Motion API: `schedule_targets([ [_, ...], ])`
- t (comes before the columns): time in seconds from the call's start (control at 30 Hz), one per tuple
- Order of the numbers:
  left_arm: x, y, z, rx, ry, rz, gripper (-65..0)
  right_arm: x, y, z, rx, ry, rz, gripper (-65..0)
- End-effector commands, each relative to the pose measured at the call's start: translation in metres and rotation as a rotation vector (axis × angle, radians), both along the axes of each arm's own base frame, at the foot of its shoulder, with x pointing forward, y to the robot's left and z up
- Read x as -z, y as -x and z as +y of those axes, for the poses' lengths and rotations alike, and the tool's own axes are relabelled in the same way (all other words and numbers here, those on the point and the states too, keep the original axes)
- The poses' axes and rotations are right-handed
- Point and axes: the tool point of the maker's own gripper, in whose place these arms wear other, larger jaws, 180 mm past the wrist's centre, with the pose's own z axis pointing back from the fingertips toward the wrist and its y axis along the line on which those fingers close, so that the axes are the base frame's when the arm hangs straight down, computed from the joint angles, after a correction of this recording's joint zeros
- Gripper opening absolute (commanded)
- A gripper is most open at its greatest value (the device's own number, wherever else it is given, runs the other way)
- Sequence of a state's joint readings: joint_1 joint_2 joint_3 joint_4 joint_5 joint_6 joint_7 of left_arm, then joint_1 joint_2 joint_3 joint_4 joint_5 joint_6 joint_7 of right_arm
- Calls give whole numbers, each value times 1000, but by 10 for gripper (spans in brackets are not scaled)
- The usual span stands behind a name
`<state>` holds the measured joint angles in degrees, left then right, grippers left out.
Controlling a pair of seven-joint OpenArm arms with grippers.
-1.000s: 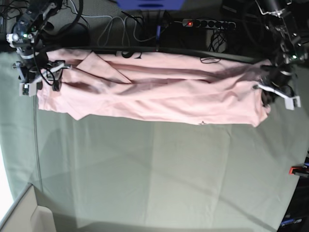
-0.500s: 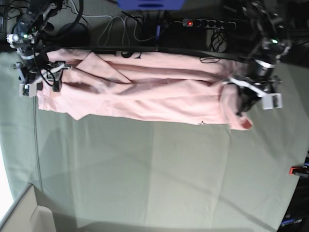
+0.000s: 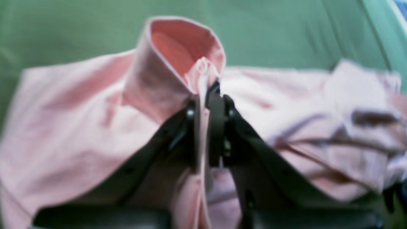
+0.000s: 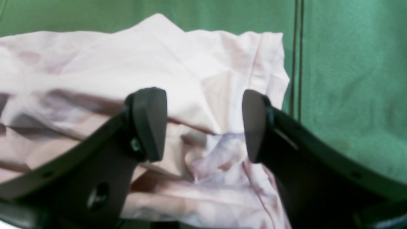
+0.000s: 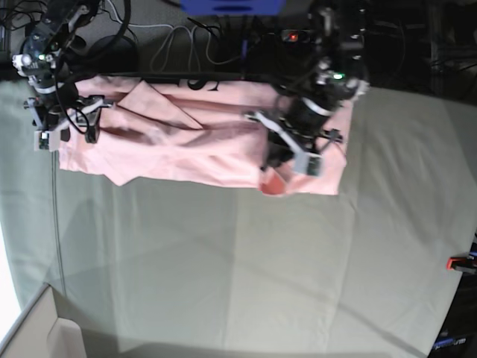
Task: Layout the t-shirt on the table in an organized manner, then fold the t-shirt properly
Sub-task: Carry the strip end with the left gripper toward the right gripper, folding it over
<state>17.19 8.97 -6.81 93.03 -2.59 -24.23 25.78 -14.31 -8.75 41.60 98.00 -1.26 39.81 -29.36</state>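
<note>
Over the far middle of the table (image 5: 298, 261), your left gripper (image 5: 279, 160) pinched the t-shirt (image 5: 186, 149) edge; your right gripper (image 5: 63, 127) hung released at far left.

place: we see a robot lab | signs: cloth-covered bench (image 5: 223, 283), power strip (image 5: 298, 35) and loose cables (image 5: 179, 41) behind, red clamp (image 5: 460, 262)

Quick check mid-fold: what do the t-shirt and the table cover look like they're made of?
The t-shirt: soft, thin knit, probably cotton, matte pink; it drapes, creases, and bunches where the left tool pinches it. The table cover: pale grey-green woven cloth, matte, with faint crease lines and a slightly fuzzy surface in the right wrist view; the exact fibre is unclear.
</note>
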Motion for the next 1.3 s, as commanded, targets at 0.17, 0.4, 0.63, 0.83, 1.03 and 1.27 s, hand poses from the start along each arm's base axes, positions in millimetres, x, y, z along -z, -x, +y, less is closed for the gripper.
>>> schedule_targets([
  [0.17,-6,-9,-29,77,24,-37,-650,-12,-8,-3,-3,13,-50,-274],
  [0.4,-5,-8,-74,200,48,-36,-650,-12,-9,-2,-8,13,-51,-274],
  [0.63,-10,-10,-83,227,52,-53,-650,-13,-9,-3,-9,14,-52,-273],
  [0.83,-7,-10,-86,237,48,-41,-639,-13,-9,-3,-9,14,-52,-273],
  [1.03,-1,-8,-87,239,56,-26,-417,-13,-9,-3,-9,14,-52,-272],
  [1.27,-61,-22,-88,189,257,-134,-385,-13,-9,-3,-9,14,-52,-272],
])
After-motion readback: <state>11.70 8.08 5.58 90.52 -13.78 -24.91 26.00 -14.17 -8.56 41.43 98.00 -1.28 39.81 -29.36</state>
